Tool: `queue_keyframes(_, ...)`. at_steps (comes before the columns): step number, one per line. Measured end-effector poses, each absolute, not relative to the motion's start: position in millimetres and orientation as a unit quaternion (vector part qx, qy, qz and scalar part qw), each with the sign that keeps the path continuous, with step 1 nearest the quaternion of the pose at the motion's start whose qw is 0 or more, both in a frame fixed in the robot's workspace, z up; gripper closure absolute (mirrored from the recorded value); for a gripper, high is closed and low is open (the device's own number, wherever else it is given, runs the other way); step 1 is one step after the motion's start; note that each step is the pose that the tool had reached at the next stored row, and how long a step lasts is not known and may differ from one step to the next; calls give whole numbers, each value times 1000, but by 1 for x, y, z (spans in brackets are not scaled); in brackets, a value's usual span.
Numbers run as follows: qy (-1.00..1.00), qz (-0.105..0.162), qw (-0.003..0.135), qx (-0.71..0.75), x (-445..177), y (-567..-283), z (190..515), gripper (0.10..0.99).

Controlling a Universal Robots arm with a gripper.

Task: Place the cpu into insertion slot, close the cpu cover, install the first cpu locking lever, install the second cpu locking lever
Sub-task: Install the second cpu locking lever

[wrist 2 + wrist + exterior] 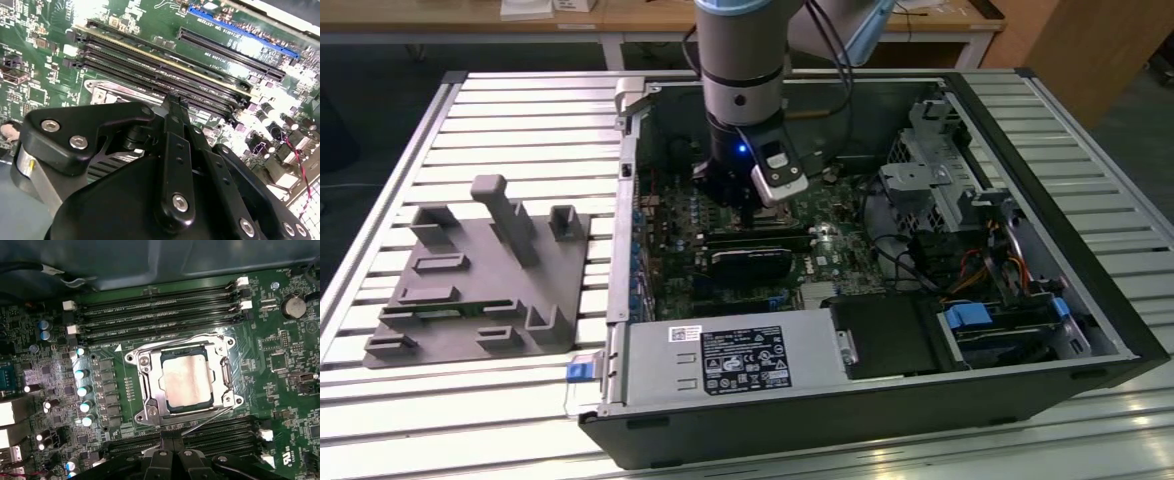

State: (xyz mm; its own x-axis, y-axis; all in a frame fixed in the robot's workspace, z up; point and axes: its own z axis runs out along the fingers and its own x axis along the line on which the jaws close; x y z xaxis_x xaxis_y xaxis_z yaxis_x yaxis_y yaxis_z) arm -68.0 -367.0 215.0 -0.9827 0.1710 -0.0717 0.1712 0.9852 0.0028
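- gripper (172,446): black fingers pressed together, holding nothing, low over the motherboard (834,245).
- cpu (187,380): pale silver square, seated in insertion slot (166,403).
- cpu cover (150,385): dull metal frame lying flat around it.
- All inside open PC case (1067,270).

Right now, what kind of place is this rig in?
Likely a lab or workshop test cell for PC assembly. An opened computer case lies on a slatted aluminium table, a grey fixture block sits beside it, and wooden benches stand behind. The arm's gripper hovers by the cpu.
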Motion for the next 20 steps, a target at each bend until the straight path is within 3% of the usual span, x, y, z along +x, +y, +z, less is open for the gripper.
queue_keyframes(6,996,-1,36,86,-69,-368,214,980)
queue_keyframes(11,995,23,36,87,-72,-370,213,980)
queue_keyframes(20,995,42,38,87,-76,-382,210,980)
